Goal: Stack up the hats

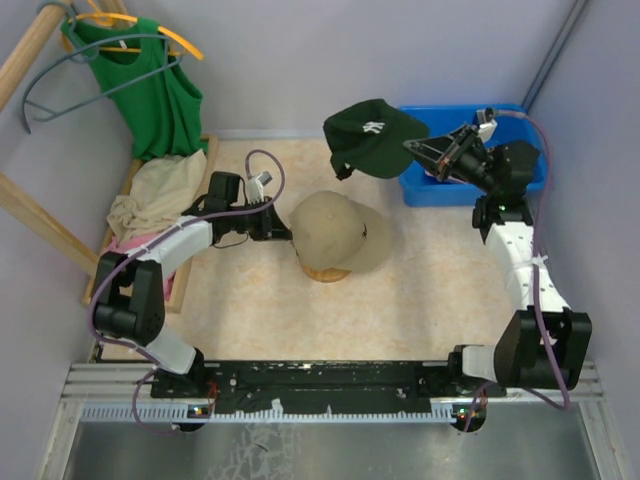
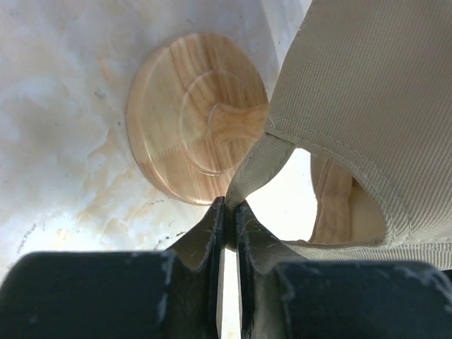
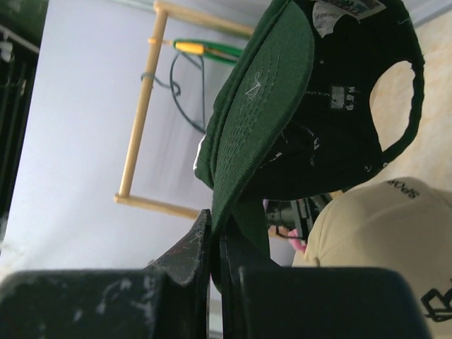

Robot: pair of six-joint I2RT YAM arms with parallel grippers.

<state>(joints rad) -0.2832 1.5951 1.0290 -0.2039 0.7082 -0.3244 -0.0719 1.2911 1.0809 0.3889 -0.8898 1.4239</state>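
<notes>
Tan cap [image 1: 338,232] sits on a wooden stand [image 2: 191,116], middle of the desk [image 1: 250,300]. Left gripper [image 2: 227,212] jaws pinched on its back strap. Right gripper [image 3: 215,226] jaws clamped on the brim of the dark green cap [image 1: 372,126], aloft near the blue bin [image 1: 440,195]. Both look light, with floppy crowns (brim likely the stiffest hold); strap may slip.

1. Top view: bright, even overhead light and sharp focus; tan cap [image 1: 338,235] throws only a soft shadow on the bench [image 1: 420,290].
2. Left wrist view: bench washed out, glare blown white through the cap's back opening; left claw [image 2: 227,208] dark, slightly soft.
3. Right wrist view: dark green cap [image 3: 268,92] underside dim, detail lost in shadow; right claw [image 3: 214,229] near-black, blurred.
</notes>
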